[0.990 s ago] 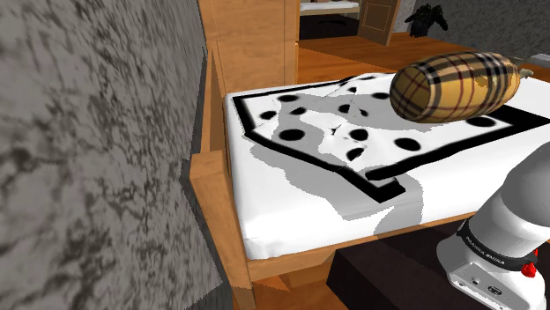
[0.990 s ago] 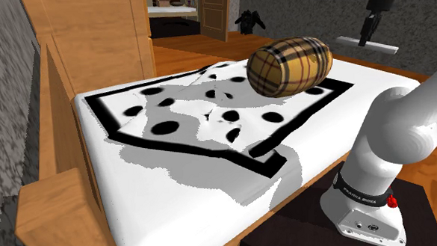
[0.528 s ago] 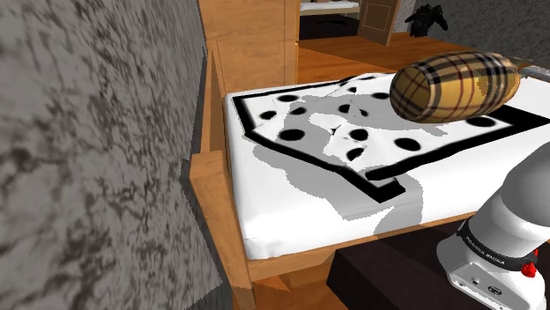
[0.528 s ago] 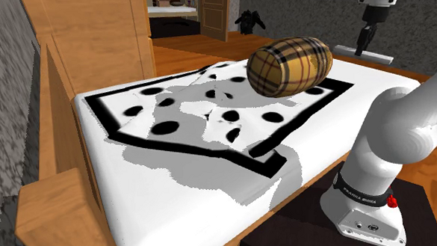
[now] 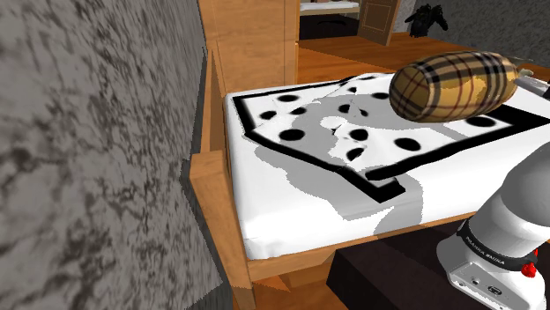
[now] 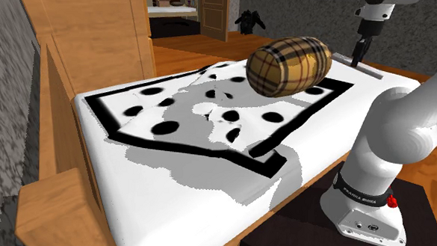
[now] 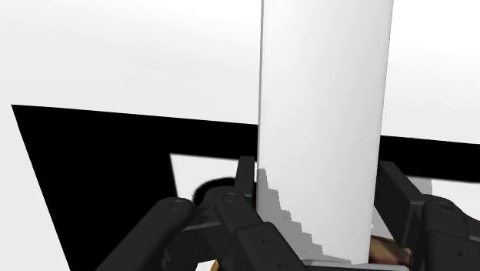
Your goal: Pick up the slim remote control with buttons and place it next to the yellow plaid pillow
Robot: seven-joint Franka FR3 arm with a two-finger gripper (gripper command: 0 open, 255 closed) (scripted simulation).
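The yellow plaid pillow [image 5: 454,84] [image 6: 290,66] is a fat roll lying on the far side of the bed. The remote [image 6: 370,71] is drawn as a plain pale slab, and my gripper [image 6: 359,50] is shut on it. It hangs low over the white bedcover just beyond the pillow, and its tip [image 5: 532,81] peeks out past the pillow's end. In the wrist view the slab [image 7: 323,131] runs away from my gripper [image 7: 319,192], clasped between both black fingers [image 7: 245,181]. I cannot tell whether it touches the bed.
The bed [image 6: 170,192] carries a white blanket with black dots and a black border [image 6: 210,114]. A wooden headboard [image 5: 251,44] and side rail [image 5: 216,189] edge it. A grey stone wall [image 5: 88,158] stands close by. My arm's base [image 6: 367,198] sits on the dark stand.
My gripper has come down with the remote from above the bed to just over the cover beside the pillow. The pillow and blanket have not moved.
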